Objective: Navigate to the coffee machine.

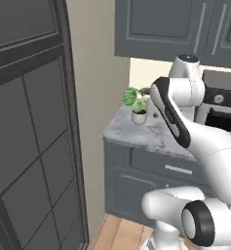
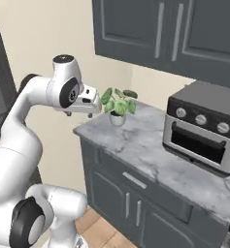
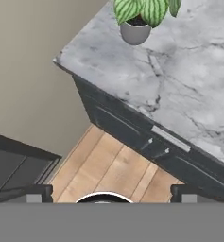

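Note:
The coffee machine is out of view. My gripper [image 2: 79, 115] hangs in the air in front of the left end of the marble counter [image 2: 150, 150], pointing down, a little left of the potted plant. In the hand view its two dark fingertips [image 3: 35, 193] stand far apart at the bottom edge with nothing between them, so the gripper [image 3: 112, 194] is open above the wooden floor [image 3: 113, 170].
A potted plant [image 2: 118, 105] stands at the counter's left end. A black-and-silver oven with round knobs [image 2: 201, 131] sits further right. Dark wall cabinets [image 2: 174, 34] hang above, a beige wall [image 1: 92, 97] and a tall dark glazed door [image 1: 29, 136] on the left.

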Robot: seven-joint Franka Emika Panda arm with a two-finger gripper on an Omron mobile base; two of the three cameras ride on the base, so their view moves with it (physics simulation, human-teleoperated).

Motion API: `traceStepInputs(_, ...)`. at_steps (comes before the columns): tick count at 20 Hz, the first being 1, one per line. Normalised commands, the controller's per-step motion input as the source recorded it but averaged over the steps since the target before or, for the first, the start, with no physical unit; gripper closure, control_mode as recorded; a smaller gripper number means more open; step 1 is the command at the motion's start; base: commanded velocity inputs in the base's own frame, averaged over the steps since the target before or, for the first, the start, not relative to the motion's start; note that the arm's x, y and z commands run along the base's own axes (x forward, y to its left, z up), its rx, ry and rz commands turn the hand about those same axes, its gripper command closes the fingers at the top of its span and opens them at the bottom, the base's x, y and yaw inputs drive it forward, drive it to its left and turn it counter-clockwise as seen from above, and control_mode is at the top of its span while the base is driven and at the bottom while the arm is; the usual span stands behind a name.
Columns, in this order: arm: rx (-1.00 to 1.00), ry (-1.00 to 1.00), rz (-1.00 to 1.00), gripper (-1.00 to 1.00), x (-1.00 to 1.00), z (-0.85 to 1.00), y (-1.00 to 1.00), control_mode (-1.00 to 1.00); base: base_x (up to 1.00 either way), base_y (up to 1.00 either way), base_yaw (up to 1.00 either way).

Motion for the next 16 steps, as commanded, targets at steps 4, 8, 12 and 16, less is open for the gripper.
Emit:
traceStepInputs(4,0.00,0.00,0.00,-1.00,0.00,0.00,0.00,1.00,-0.13,-0.10,0.72)
traceStepInputs(8,0.00,0.00,0.00,-1.00,0.00,0.00,0.00,1.00,-0.17,0.00,0.69)
traceStepInputs(12,0.00,0.00,0.00,-1.00,0.00,0.00,0.00,1.00,-0.25,0.00,0.65)
traceStepInputs(16,0.00,0.00,0.00,-1.00,0.00,0.00,0.00,1.00,-0.40,0.00,0.61)
